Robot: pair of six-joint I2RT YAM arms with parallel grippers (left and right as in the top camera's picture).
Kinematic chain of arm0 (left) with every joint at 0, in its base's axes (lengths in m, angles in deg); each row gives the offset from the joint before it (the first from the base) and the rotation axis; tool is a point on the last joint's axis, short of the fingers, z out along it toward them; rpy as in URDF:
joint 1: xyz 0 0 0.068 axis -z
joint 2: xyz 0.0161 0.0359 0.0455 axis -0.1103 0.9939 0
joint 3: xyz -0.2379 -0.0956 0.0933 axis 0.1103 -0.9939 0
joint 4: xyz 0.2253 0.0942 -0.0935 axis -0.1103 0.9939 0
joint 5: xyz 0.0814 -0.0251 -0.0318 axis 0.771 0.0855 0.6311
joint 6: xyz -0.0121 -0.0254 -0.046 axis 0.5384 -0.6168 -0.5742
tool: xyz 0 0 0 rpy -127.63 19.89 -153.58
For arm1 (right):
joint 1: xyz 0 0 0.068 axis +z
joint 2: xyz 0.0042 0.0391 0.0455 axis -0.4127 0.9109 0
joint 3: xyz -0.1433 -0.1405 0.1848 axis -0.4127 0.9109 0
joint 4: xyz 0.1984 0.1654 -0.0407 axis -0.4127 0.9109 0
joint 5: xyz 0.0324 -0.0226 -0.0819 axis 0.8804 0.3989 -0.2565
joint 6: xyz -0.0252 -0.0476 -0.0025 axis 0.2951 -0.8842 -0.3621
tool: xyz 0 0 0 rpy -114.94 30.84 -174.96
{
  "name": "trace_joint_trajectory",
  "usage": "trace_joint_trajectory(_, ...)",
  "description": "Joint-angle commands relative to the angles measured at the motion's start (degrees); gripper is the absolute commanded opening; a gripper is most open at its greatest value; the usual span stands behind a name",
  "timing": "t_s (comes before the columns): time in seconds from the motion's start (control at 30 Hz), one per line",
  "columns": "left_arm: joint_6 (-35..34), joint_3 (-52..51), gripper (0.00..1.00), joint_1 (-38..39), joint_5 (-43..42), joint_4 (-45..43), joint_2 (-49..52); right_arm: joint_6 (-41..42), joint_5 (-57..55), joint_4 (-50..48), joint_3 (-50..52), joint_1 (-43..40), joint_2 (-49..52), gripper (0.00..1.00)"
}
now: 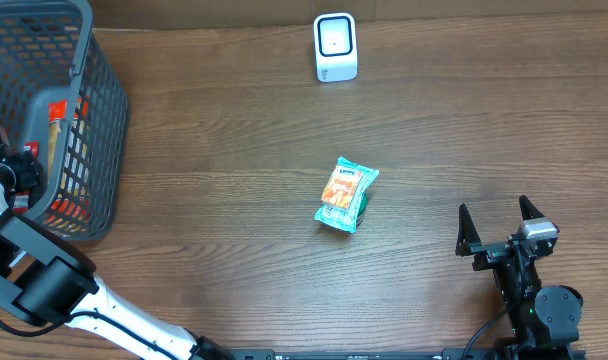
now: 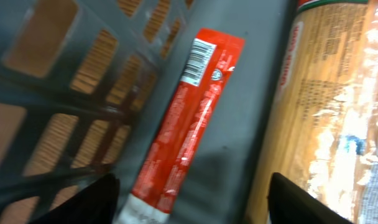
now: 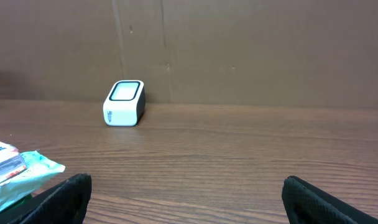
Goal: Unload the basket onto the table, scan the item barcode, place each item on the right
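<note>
A: Overhead first: scanned yet?
B: Cannot tell; shows scanner (image 1: 335, 47) standing at the far edge of the worktop (image 1: 234, 150) with nothing held before it, snack bag (image 1: 346, 194) lying flat mid-worktop, well apart from it, left arm (image 1: 44, 285) bent over into basket (image 1: 94, 120) at the left, and right end effector (image 1: 493, 205) near the front edge, jaws wide, empty
A: And down the left wrist?
B: Looks onto the basket floor and finds red pack (image 2: 189, 124) lying slantwise, barcode (image 2: 198, 62) face up at its upper end, pasta (image 2: 326, 112) near on the right; puts left end effector (image 2: 194, 180) low over the pack's lower end, jaws apart on either side, gripping nothing as far as can be made out
A: Right wrist?
B: Looks level across the worktop toward scanner, with snack bag at the left edge; confirms jaws spread, nothing between
A: So how far along?
B: Early, by the look of it: no grasp made, nothing lifted, nothing shown to scanner; leaves clamping the red pack, bringing it out of basket, carrying it across and turning the barcode to the scanner window
</note>
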Motion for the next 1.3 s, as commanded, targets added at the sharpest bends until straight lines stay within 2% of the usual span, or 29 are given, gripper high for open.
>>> trace_joint_trajectory(0.0,2.5,1.5,0.67,-0.3,2.5,-1.5,0.6,-0.2,-0.1,-0.2,0.6,-0.1,-0.6,1.0)
trace_joint_trajectory(0.17,2.5,1.5,0.64,-0.4,5.6,-3.2,3.8,-0.2,-0.1,-0.2,0.6,-0.1,-0.6,1.0)
trace_joint_trajectory(0.33,2.5,1.5,0.66,-0.7,5.9,-3.4,7.5,-0.2,-0.1,-0.2,0.6,-0.1,-0.6,1.0)
trace_joint_trajectory(0.4,2.5,1.5,0.62,-0.7,5.9,-3.1,8.8,-0.2,-0.1,-0.2,0.6,-0.1,-0.6,1.0)
trace_joint_trajectory(0.43,2.5,1.5,0.57,-0.7,6.0,-3.1,9.5,-0.2,-0.1,-0.2,0.6,-0.1,-0.6,1.0)
trace_joint_trajectory(0.47,2.5,1.5,0.47,-0.7,5.9,-3.0,9.9,-0.2,-0.1,-0.2,0.6,-0.1,-0.6,1.0)
trace_joint_trajectory(0.53,2.5,1.5,0.14,-0.7,6.0,-2.9,10.5,-0.2,-0.1,-0.2,0.6,-0.1,-0.6,1.0)
trace_joint_trajectory(0.57,2.5,1.5,0.06,-0.7,6.0,-2.9,10.6,-0.2,-0.1,-0.2,0.6,-0.1,-0.6,1.0)
trace_joint_trajectory(0.6,2.5,1.5,0.04,-0.7,6.0,-2.9,10.6,-0.2,-0.1,-0.2,0.6,-0.1,-0.6,1.0)
trace_joint_trajectory(0.8,2.3,3.5,0.04,-0.2,5.9,-1.1,9.5,-0.2,-0.1,-0.2,0.6,-0.1,-0.6,1.0)
trace_joint_trajectory(0.9,0.1,5.7,0.04,0.4,5.9,0.2,7.6,-0.2,-0.1,-0.2,0.6,-0.1,-0.6,1.0)
trace_joint_trajectory(1.27,-5.3,9.5,0.04,6.3,8.9,0.9,-6.1,-0.2,-0.1,-0.2,0.6,-0.1,-0.6,1.0)
